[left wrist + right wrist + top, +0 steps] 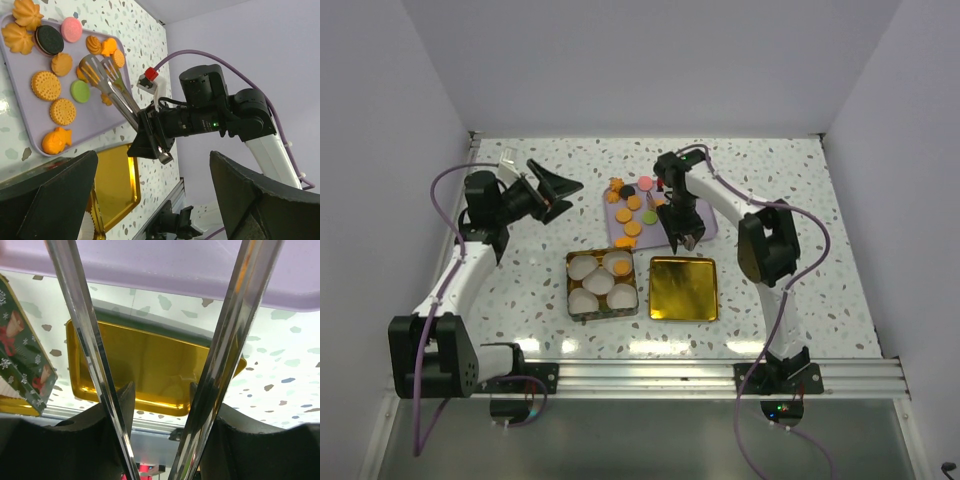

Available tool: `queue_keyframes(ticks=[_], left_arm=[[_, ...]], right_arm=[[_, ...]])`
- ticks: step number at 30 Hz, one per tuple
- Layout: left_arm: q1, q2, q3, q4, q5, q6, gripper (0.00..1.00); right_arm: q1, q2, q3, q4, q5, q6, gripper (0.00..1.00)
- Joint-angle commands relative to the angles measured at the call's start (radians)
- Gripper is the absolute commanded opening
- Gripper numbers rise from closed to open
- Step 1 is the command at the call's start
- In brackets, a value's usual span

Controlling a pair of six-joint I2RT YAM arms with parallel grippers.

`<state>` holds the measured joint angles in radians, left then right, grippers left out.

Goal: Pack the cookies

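Note:
The cookies (632,215) lie on a lavender tray (708,228) at the table's back middle: round orange ones (45,85), a pink one (71,29), a black one (48,39), a green one (80,91) and orange-brown shaped ones. One orange cookie (618,268) sits in a cup in the tin. My right gripper (682,235) is shut on metal tongs (107,85). Their tips hover over orange cookies near the tray's middle and hold nothing. Both tong arms (87,340) run between my right fingers. My left gripper (555,190) is open and empty, left of the tray.
An open tin (576,306) with several white paper cups (588,299) stands in front of the tray. Its gold lid (683,288) lies upturned to the tin's right and shows in the right wrist view (150,365). A metal rail (650,375) runs along the near edge.

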<state>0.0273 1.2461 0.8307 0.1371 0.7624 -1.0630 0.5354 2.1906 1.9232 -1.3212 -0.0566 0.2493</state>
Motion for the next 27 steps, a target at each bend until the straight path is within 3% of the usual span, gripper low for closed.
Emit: queue_keyframes(ticks=[1, 16, 27], left_arm=[[0.011, 0.004, -0.021, 0.084, 0.028, -0.020, 1.00], [0.031, 0.021, -0.033, 0.111, 0.072, -0.025, 1.00], [0.066, 0.022, -0.022, 0.078, 0.101, -0.002, 1.00]], right_arm=[[0.015, 0.003, 0.016, -0.118, 0.076, -0.010, 0.50], [0.077, 0.061, 0.036, -0.173, 0.078, 0.002, 0.51], [0.075, 0.029, 0.028, -0.181, 0.084, 0.015, 0.36]])
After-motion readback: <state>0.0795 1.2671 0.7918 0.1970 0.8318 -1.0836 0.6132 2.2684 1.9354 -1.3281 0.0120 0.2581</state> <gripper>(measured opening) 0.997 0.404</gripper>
